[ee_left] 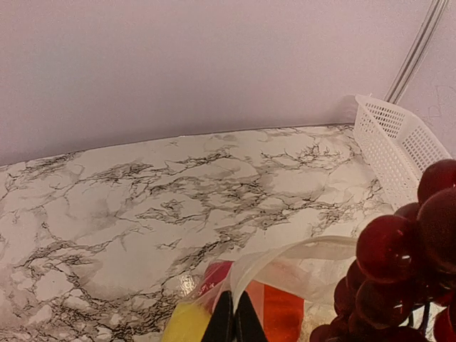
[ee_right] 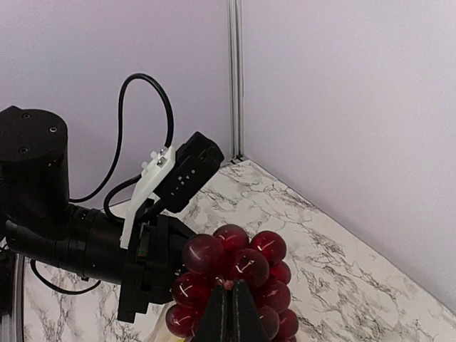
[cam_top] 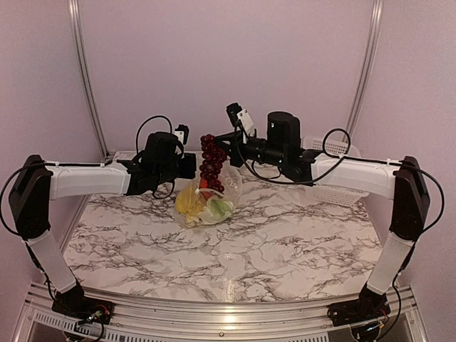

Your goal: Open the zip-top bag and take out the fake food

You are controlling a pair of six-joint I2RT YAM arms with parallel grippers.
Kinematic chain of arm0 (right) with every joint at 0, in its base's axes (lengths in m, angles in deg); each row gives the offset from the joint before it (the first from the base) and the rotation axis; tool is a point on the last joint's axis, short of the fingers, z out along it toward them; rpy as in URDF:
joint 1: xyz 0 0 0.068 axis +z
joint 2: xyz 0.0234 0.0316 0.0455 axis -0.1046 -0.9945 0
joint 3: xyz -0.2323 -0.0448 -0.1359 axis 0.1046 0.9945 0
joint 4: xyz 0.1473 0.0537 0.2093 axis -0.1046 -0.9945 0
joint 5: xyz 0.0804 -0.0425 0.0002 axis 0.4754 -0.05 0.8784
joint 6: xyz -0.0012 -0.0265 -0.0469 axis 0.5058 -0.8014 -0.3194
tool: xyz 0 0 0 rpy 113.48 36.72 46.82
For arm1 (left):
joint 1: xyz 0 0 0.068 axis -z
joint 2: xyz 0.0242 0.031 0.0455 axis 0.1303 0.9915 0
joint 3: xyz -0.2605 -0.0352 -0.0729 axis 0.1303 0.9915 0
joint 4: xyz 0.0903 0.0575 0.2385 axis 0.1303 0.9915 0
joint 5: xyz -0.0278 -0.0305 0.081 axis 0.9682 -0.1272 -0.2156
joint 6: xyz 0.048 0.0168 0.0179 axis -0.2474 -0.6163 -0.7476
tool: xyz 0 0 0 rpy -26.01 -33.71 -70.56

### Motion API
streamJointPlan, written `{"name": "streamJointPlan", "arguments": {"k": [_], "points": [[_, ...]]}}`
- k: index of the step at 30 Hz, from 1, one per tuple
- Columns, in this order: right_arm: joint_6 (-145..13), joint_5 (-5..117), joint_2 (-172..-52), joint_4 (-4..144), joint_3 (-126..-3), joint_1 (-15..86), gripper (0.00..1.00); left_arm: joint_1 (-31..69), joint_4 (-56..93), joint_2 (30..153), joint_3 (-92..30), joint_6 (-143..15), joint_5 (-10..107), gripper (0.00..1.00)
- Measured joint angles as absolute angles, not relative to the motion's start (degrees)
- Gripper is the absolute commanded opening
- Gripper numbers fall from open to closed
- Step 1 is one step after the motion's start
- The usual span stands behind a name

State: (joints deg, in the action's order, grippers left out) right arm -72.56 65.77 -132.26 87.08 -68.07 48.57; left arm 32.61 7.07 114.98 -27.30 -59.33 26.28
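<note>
Purple grapes hang clamped in right gripper, over the bag mouth | clear bag sits mid-table on marble table, yellow, red and green pieces inside | left gripper closed, seemingly pinching bag rim | white basket far right.

Soft, fairly bright, even light falls from overhead and gives every view a pale lilac cast. The glossy white marble-patterned worktop mirrors it. A pale glare streak lies in front of the dark red glossy plastic grape bunch, toward the near edge, and the left wrist view shows a small hot spot left of the grapes. Each grape carries tiny white highlights. Shadows are faint and soft-edged. In the left wrist view the grapes sit close to the lens and out of focus. In the top view the silver metal wall rails on either side of the grapes bow from lens distortion.
</note>
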Motion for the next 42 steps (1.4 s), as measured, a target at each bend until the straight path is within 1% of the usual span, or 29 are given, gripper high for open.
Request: {"name": "streamJointPlan", "arguments": {"k": [7, 15, 20, 26, 35, 39, 42], "points": [[-72.3, 65.6, -129.3, 88.9, -67.8, 47.0, 0.0, 32.1, 7.8, 115.2, -27.3, -59.0, 24.5, 0.0], [-70.6, 63.7, -119.2, 92.9, -63.5, 42.6, 0.0, 31.0, 8.6, 115.2, -27.3, -57.9, 23.9, 0.0], [-71.0, 59.6, -114.8, 93.1, -60.9, 38.5, 0.0, 30.6, 8.6, 115.2, -27.3, -57.7, 24.0, 0.0], [-71.0, 54.0, -111.5, 92.3, -55.9, 31.1, 0.0, 30.5, 8.6, 115.1, -27.3, -57.6, 24.2, 0.0], [-71.2, 47.2, -112.4, 90.9, -51.5, 18.0, 0.0, 30.4, 8.6, 115.1, -27.3, -57.4, 24.8, 0.0], [-71.0, 46.1, -117.2, 92.4, -51.5, 13.1, 0.0, 30.4, 8.6, 115.1, -27.3, -57.4, 25.1, 0.0], [-70.8, 45.8, -123.1, 92.9, -52.2, 10.1, 0.0, 30.4, 8.6, 115.1, -27.3, -57.4, 25.1, 0.0]]}}
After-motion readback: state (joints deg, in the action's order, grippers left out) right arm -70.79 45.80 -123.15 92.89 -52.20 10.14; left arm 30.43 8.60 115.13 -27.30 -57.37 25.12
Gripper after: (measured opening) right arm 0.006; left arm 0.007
